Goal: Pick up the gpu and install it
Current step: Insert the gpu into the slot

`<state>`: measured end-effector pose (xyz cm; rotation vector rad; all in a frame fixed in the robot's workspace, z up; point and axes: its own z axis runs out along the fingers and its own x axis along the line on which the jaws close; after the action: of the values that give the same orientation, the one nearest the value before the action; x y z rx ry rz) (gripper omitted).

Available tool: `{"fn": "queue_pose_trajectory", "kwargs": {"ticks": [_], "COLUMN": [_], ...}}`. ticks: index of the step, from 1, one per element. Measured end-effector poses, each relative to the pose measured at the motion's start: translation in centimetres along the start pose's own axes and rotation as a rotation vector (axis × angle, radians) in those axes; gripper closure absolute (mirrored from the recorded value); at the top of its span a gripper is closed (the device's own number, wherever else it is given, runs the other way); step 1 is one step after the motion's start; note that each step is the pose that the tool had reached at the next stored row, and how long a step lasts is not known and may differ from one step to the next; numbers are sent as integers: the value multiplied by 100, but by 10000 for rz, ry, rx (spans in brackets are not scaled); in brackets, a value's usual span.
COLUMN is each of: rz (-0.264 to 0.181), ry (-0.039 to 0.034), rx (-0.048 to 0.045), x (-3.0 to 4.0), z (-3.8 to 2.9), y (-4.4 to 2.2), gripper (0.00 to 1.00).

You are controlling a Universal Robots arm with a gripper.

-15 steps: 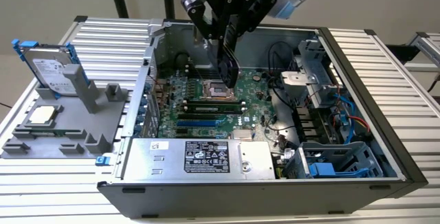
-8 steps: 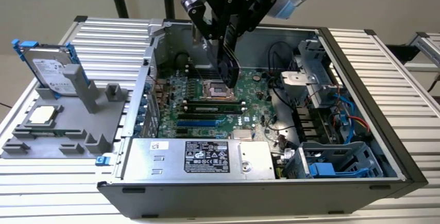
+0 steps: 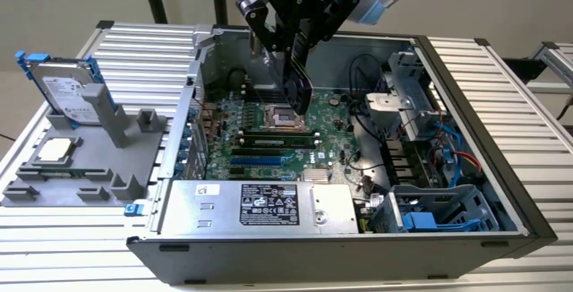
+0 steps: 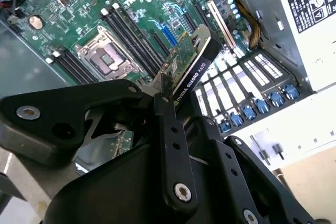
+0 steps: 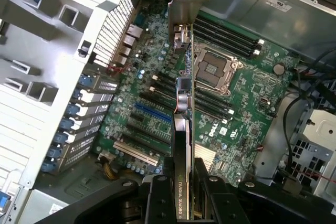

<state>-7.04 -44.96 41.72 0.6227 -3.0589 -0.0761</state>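
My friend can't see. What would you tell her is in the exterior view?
A black gripper holds the gpu edge-down over the motherboard inside an open computer case. On the exterior view's left, a hard drive stands in a grey holder.

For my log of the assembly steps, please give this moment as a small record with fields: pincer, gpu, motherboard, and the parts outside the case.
pincer: shut on the gpu, gripping one end
gpu: held on edge above the motherboard, near the CPU socket, not in a slot
motherboard: inside the open computer case; blue slot free
hard drive: upright in the grey holder, at the exterior view's left
CPU chip: lying flat on the same holder
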Motion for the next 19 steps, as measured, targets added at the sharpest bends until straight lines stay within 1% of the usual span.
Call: {"fn": "queue_pose_trajectory", "kwargs": {"ticks": [6, 12, 19], "rz": [-12, -333, -395], "ry": [0, 16, 20], "rx": [0, 3, 4], "x": [0, 0, 0], "z": [0, 0, 0], "y": [0, 0, 0], "gripper": [100, 100, 100]}}
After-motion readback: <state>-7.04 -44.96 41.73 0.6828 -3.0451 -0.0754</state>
